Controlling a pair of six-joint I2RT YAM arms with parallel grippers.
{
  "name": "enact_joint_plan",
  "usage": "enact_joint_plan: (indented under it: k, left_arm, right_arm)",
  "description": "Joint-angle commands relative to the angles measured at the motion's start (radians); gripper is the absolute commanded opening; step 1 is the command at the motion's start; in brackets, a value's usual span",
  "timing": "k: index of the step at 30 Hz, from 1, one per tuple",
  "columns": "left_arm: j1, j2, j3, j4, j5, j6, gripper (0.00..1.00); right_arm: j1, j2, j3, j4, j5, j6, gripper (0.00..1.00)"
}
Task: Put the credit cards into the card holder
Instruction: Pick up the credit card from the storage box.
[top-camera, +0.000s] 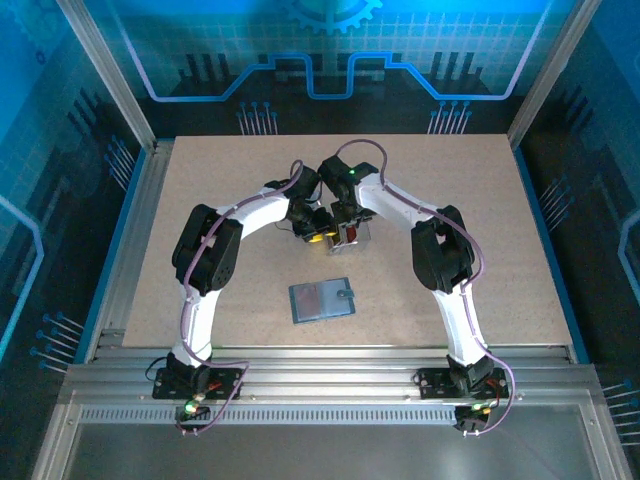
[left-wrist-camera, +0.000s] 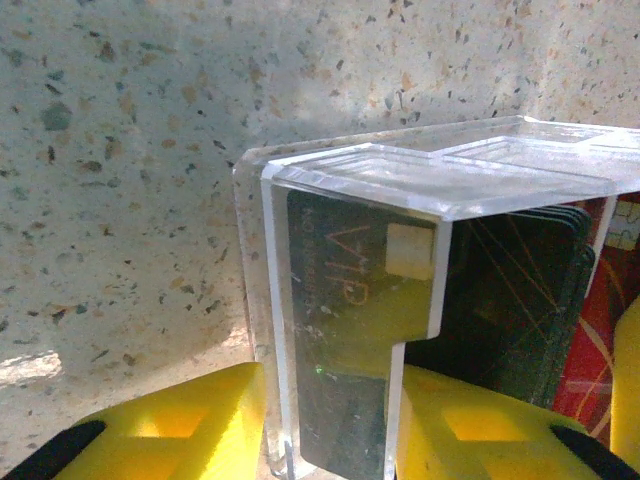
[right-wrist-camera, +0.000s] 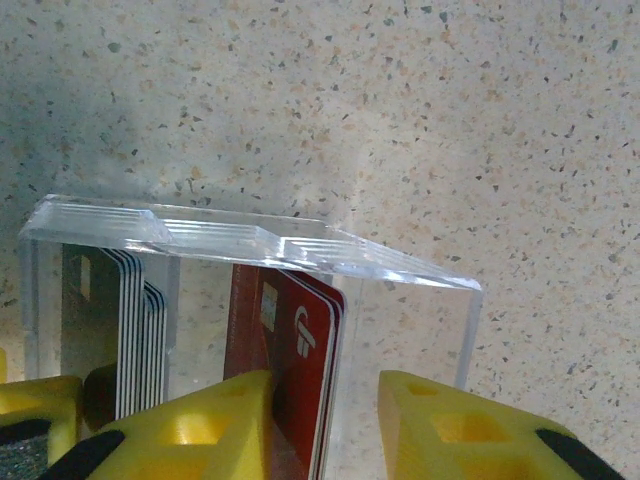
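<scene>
From the top camera, we are seeing both arms bending in over the middle of the table (top-camera: 480, 200), where a clear acrylic stand (top-camera: 364, 238) is holding the credit cards (top-camera: 349, 236) upright. The left gripper (top-camera: 318, 236) is reaching to the stand from its left side, and the right gripper (top-camera: 347, 224) is hanging over it from the far side, so the two are sitting close together. The card holder (top-camera: 322, 299) is lying flat, apart from the stand, between it and the table's near edge, with its tab clasp pointing toward the right edge. In the left wrist view, a dark card (left-wrist-camera: 345, 330) is standing just behind the stand's front wall, with more dark cards packed behind it. The left gripper's yellow fingers (left-wrist-camera: 170, 430) are sitting on either side of that wall and card with a narrow gap, and we cannot tell whether they are pinching anything. In the right wrist view, dark cards (right-wrist-camera: 90, 300) are standing in the stand's left part and a red card (right-wrist-camera: 295, 340) in its middle part. The right gripper's fingers (right-wrist-camera: 470, 430) are straddling the red card. One is lying against it and the other is sitting clear of it, so the jaws are parted and not clamping.
</scene>
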Motion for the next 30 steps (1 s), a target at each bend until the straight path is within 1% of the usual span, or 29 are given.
enact_joint_plan:
  k: [1,8,30]
  left_arm:
    - [0.009,0.014,-0.031,-0.039,-0.013,0.006,0.38]
    - [0.013,0.016,-0.035,-0.036,-0.012,0.004,0.38]
    - [0.014,0.024,-0.037,-0.032,-0.008,-0.002,0.38]
  right_arm:
    - [0.005,-0.006,0.019,-0.045,0.069,-0.018,0.34]
    - [0.007,-0.008,0.031,-0.058,0.075,-0.023,0.27]
    - [0.020,-0.026,0.061,-0.087,0.067,-0.041,0.18]
